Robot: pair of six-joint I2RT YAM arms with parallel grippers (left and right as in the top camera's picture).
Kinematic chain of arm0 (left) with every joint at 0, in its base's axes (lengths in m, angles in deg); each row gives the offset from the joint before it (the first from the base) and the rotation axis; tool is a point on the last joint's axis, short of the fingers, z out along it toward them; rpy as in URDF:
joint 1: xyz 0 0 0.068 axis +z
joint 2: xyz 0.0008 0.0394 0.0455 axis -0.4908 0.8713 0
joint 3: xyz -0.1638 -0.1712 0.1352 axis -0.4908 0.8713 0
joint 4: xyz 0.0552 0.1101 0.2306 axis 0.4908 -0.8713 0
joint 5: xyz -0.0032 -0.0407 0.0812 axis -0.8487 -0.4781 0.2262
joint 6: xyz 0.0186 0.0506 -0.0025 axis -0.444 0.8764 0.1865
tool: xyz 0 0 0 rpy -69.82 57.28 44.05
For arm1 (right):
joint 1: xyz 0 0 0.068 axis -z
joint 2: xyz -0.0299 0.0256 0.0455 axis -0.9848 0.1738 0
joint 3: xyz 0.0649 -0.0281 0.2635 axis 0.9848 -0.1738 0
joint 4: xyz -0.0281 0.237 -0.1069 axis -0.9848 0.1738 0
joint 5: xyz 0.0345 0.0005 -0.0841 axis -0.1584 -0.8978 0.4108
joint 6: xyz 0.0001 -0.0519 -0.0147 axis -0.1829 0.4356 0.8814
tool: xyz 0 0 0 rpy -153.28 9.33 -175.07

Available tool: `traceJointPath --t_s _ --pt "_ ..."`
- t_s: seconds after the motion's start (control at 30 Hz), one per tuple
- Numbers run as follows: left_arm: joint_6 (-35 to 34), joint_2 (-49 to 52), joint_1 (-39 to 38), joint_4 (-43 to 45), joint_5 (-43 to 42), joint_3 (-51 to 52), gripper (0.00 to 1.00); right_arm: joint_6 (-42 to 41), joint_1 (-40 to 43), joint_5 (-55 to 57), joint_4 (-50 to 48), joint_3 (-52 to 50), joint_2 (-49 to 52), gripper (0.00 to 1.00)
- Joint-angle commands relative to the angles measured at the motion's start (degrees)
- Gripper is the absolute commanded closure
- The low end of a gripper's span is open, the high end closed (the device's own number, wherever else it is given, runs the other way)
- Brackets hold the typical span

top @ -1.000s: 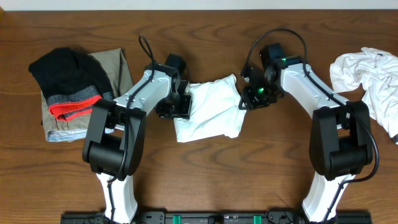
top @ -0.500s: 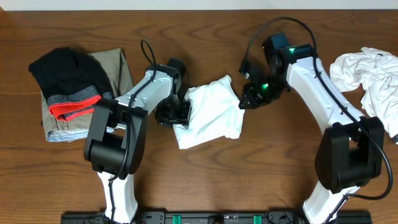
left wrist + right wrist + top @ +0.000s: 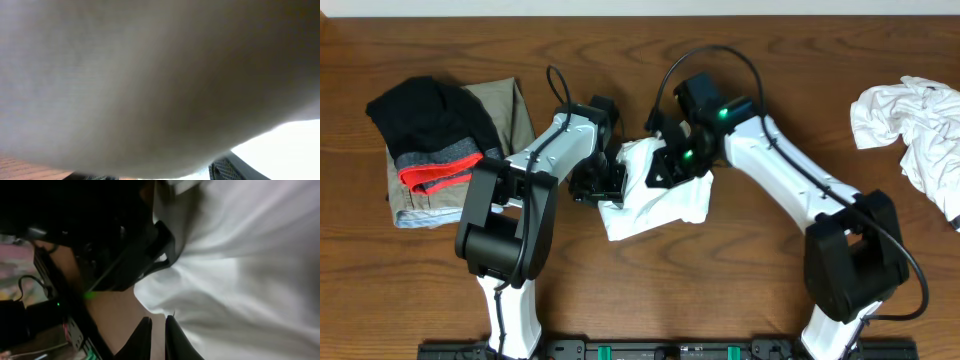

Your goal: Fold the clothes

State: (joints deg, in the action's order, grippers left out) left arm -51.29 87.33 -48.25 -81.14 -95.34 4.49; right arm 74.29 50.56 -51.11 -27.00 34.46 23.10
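A folded white garment [image 3: 665, 205] of the clothes lies mid-table. My left gripper [image 3: 607, 182] sits at its left edge. In the left wrist view white cloth [image 3: 150, 75] fills nearly everything, draped close over the camera. One dark finger [image 3: 225, 170] shows at the bottom right, well apart from the other. My right gripper [image 3: 662, 168] hovers over the garment's upper left part. Its fingertips [image 3: 172, 325] stand almost together with only bare wood in the slit, right beside the cloth's edge [image 3: 235, 270].
A crumpled white pile [image 3: 910, 125] lies at the right edge. At the left is a stack of black [image 3: 425, 115], grey with red trim [image 3: 440, 172] and khaki [image 3: 508, 110] pieces. The left arm's black wrist [image 3: 120, 245] is close to my right gripper.
The right arm swung left from the garment's upper right corner across it towards the left gripper, its jaws closing. The left gripper barely moved; the garment's upper part shifted slightly.
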Motion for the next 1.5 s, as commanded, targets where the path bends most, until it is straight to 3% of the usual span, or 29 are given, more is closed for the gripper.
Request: traceJointPath --t_s 0.0,0.13,0.5,0.93,1.13,1.47 --pt "1.0 2.5 -0.1 0.0 0.4 1.6 0.45 -6.6 -1.6 -1.0 -2.8 -4.4 0.3 0.91" --pt "1.0 2.5 -0.1 0.0 0.4 1.6 0.45 -7.1 -2.0 0.6 -7.0 -10.0 0.3 0.91" --pt "1.0 2.5 -0.1 0.0 0.4 1.6 0.45 -7.5 -0.3 12.2 -7.3 -18.6 0.3 0.9" --pt "1.0 2.5 -0.1 -0.2 0.5 1.6 0.45 -5.3 8.0 12.3 -4.6 -18.9 0.3 0.9" --pt "1.0 2.5 -0.1 -0.2 0.5 1.6 0.45 0.4 14.2 12.1 -0.7 -18.9 0.3 0.89" --pt "1.7 1.9 -0.1 -1.4 0.5 0.3 0.45 7.5 17.3 5.2 4.4 -14.0 -0.7 0.89"
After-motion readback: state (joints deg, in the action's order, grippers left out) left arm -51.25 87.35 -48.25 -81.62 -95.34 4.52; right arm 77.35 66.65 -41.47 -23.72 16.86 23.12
